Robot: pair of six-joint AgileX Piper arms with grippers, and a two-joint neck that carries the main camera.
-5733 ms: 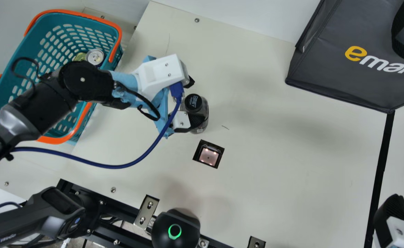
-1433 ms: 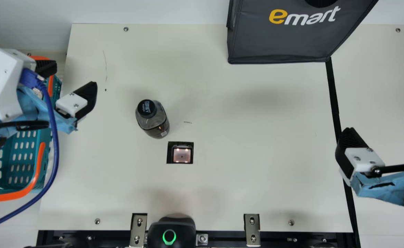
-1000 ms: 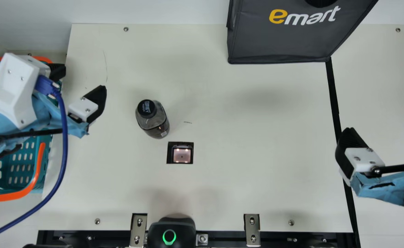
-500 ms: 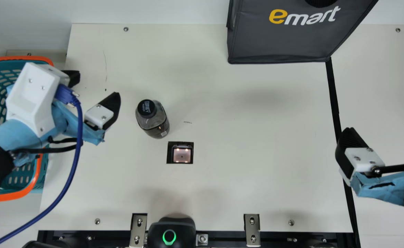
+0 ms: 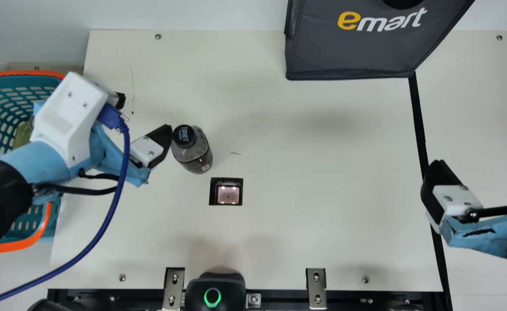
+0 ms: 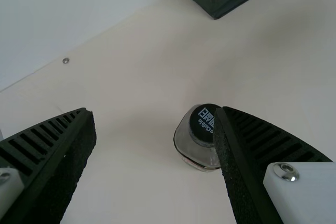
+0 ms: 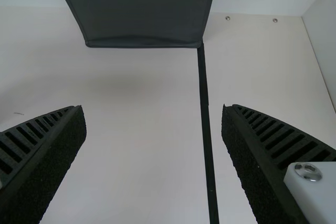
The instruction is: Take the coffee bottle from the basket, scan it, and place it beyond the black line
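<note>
The dark coffee bottle (image 5: 193, 152) with its black cap stands upright on the table, just behind the square scanner window (image 5: 228, 194). My left gripper (image 5: 145, 114) is open to the left of the bottle, one finger close by the cap in the picture; whether they touch I cannot tell. In the left wrist view the bottle (image 6: 191, 142) is partly covered by one finger of the open left gripper (image 6: 153, 111). At the right, my right gripper (image 5: 480, 166) hangs open over the black line (image 5: 418, 125). The right wrist view has the open right gripper (image 7: 152, 107) astride the black line (image 7: 205, 103).
The teal basket (image 5: 3, 93) with orange handles, holding a greenish item (image 5: 21, 134), is at the left under my left arm. A dark grey bag (image 5: 357, 47) stands at the back. A black device with a green ring (image 5: 212, 298) sits at the front edge.
The camera turned early on. The left gripper moved away from the bottle, stood over the basket side, then came rightward back toward the bottle. Over the last second the right arm has kept still.
</note>
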